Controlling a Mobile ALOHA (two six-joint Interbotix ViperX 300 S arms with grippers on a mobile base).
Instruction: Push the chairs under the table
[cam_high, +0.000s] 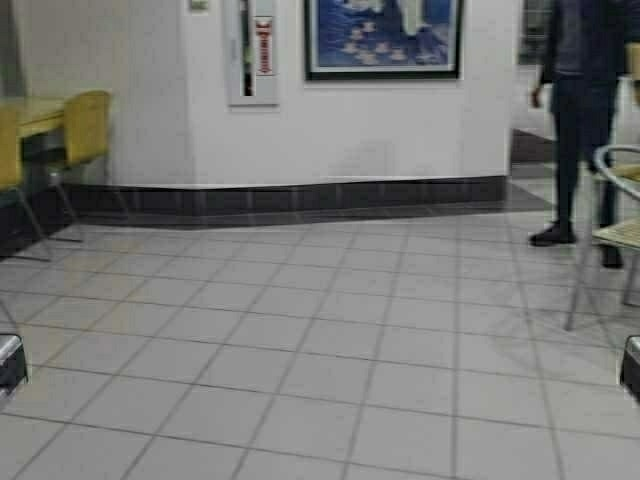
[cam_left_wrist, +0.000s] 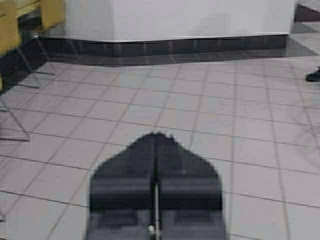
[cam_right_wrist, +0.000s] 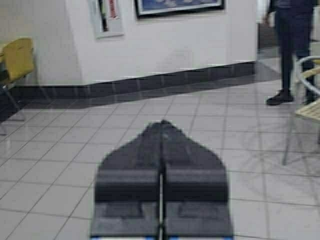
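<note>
Two yellow-tan chairs stand at the far left of the high view: one chair (cam_high: 86, 128) against the table (cam_high: 33, 114), another chair (cam_high: 9, 150) cut by the frame edge. They also show in the left wrist view as a chair (cam_left_wrist: 52, 13) and a nearer chair (cam_left_wrist: 8, 31). The right wrist view holds one yellow-tan chair (cam_right_wrist: 18, 59) and a metal armchair. My left gripper (cam_left_wrist: 156, 135) is shut and holds nothing, low over the tiles. My right gripper (cam_right_wrist: 162, 122) is likewise shut and holds nothing. Both grippers are far from the chairs.
A white pillar wall (cam_high: 340, 120) with a dark baseboard, a framed blue picture (cam_high: 383, 36) and a wall cabinet (cam_high: 252, 50) faces me. A person in dark clothes (cam_high: 580, 120) stands at the right beside a grey metal armchair (cam_high: 612, 235). Open tiled floor lies ahead.
</note>
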